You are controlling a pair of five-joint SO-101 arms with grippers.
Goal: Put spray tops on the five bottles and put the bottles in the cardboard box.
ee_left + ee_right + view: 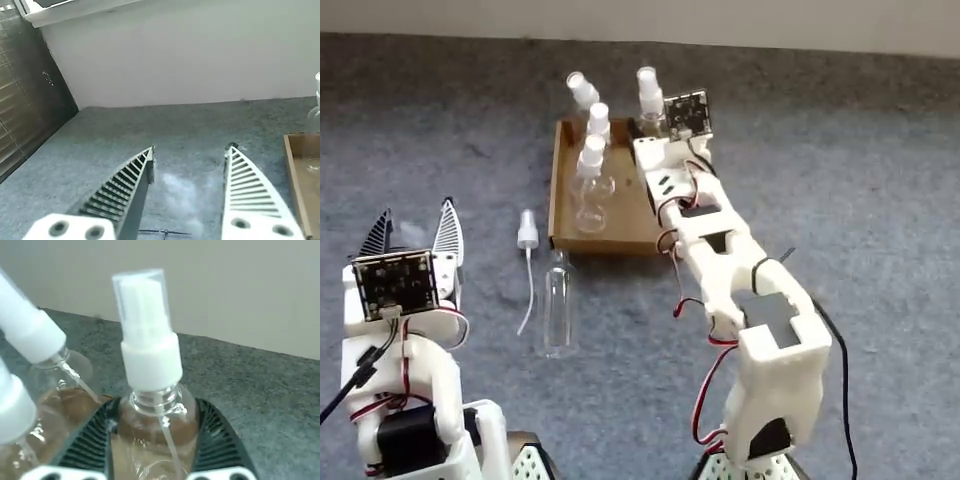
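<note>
- Near left: left gripper [418, 210] over grey table [840, 150], fingers spread wide, empty.
- Just right of it: fifth bottle [557, 300] lying flat, uncapped; loose spray top [527, 235] beside it, apart.
- Beyond: cardboard box [556, 180] holding three capped bottles [590, 160].
- Box's far right corner: right gripper [155, 435] clamped on fourth capped bottle [150, 365], upright; cannot tell if seated.
- Step, judged: boxing the fourth bottle.
- Next: release, back out clear of neighbours, then feed tube into fifth bottle's neck.

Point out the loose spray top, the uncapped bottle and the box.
spray top [527, 233], high view, white head.
uncapped bottle [557, 305], high view, mid-body.
box [558, 190], high view, side wall.
</note>
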